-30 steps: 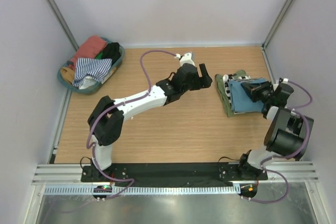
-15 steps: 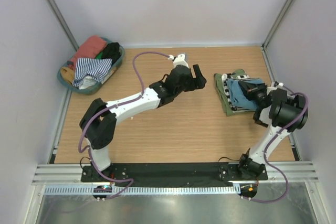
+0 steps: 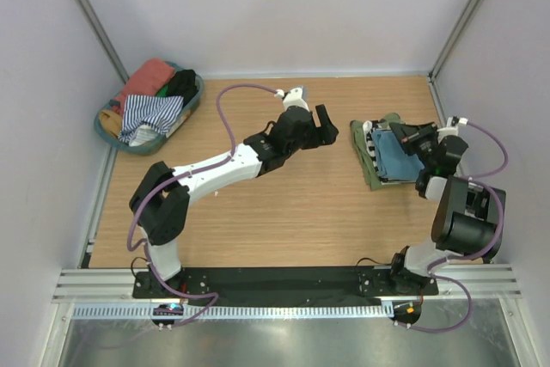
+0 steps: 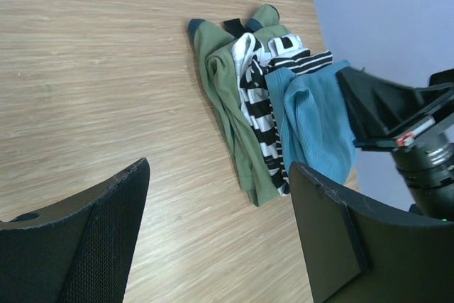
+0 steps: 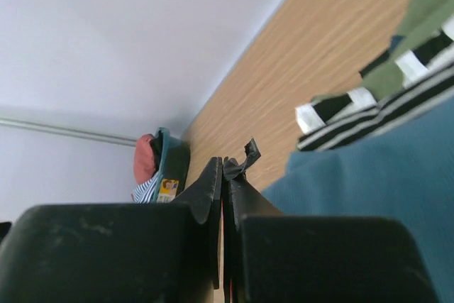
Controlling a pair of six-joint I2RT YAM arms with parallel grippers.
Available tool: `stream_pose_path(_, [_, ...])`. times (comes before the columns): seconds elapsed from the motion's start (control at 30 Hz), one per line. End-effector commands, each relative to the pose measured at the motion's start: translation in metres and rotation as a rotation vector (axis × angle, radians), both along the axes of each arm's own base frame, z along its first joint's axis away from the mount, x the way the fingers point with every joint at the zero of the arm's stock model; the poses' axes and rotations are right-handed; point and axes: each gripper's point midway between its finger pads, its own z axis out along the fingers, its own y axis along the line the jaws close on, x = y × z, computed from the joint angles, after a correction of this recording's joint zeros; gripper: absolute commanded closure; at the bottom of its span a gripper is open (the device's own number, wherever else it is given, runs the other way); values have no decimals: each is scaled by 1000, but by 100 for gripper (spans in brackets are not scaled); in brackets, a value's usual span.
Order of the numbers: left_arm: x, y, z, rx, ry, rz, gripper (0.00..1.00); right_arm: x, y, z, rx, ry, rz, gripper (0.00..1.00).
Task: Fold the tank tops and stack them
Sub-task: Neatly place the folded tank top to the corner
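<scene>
- While the folded stack (image 3: 387, 159) lies on the wooden table (image 3: 292, 212), a round teal basket (image 3: 198, 92) sits well apart to its left, against the wall.
- Unfolded tank tops (image 3: 155, 113) are heaped in that basket: coral at the far end, a blue-and-white striped one in the middle, black on the side towards the stack and mustard at the near edge.
- Between basket and stack, near the stack's left edge, hangs the left gripper (image 4: 218, 168). Its jaws are spread wide with nothing between them, and it points at the stack without touching it.
- Three layers make up the stack, each stepped to the right of the one beneath:
  - an olive green tank top (image 4: 227, 104) at the bottom, showing along the left edge;
  - a black-and-white striped tank top (image 4: 259, 111) over it;
  - a teal blue tank top (image 4: 312, 118) uppermost.
- At the stack's right side is the right gripper (image 3: 399, 131), its fingers pressed together and gripping no cloth. The tips reach over the teal layer. Whether they touch it cannot be told.
</scene>
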Motion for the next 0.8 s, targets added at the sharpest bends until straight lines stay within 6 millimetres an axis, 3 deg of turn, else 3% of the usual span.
stream_pose_path(0.0, [3,6,39,-55,-71,16,20,-4,3,-33,-15,75,-30,99])
stream_pose_path(0.07, [3,7,38,-52,-69,19,20,-4,10,-53,3,112,-23,99])
stream_pose_path(0.2, [1,9,36,-47,-65,19,20,-5,50,-89,-45,163,31,99])
stream_pose_path(0.33, [1,15,35,-23,-71,26,20,-2,49,-105,9,145,9,99])
stream_pose_path(0.43, [2,23,39,-11,-83,39,20,4,47,-96,53,107,19,99])
stream_pose_path(0.6, [5,43,38,9,-70,65,20,7,38,-75,-62,119,-2,99])
stream_pose_path(0.63, [4,44,37,13,-71,66,20,8,37,-57,-83,86,-1,99])
stream_pose_path(0.67, [5,46,41,9,-78,71,20,6,38,-58,-88,110,3,99])
stream_pose_path(0.77, [5,49,40,18,-75,68,19,9,41,-23,-142,50,32,95])
